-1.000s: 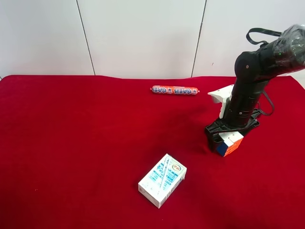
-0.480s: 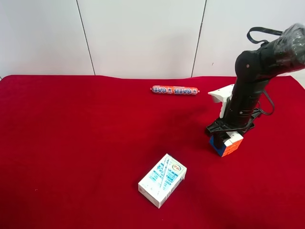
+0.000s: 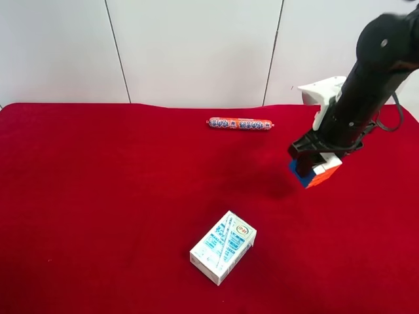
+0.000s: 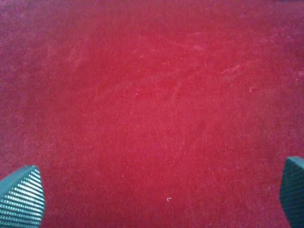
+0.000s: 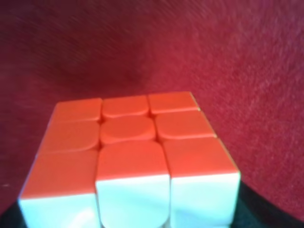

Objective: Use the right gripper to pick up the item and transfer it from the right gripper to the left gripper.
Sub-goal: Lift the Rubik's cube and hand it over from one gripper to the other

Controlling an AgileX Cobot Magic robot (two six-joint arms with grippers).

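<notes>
Puzzle cube [image 3: 317, 175] sits right of centre in the exterior high frame, off the table [image 3: 98, 196], pinched in the right claw [image 3: 309, 159]; its orange face fills the right wrist view. Left claw [image 4: 156, 194] is spread wide, gripping nothing, over red cloth. Versus 0.5 s ago, cube and arm are higher in frame; carton [image 3: 223, 247] and sausage stick [image 3: 239, 123] unmoved.

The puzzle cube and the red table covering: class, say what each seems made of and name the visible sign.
Puzzle cube: probably hard plastic, smooth, slightly glossy; the orange and white tiles have rounded, moulded edges. Table covering: seemingly cloth, matt and velvety; faint brushed streaks show in its nap.
</notes>
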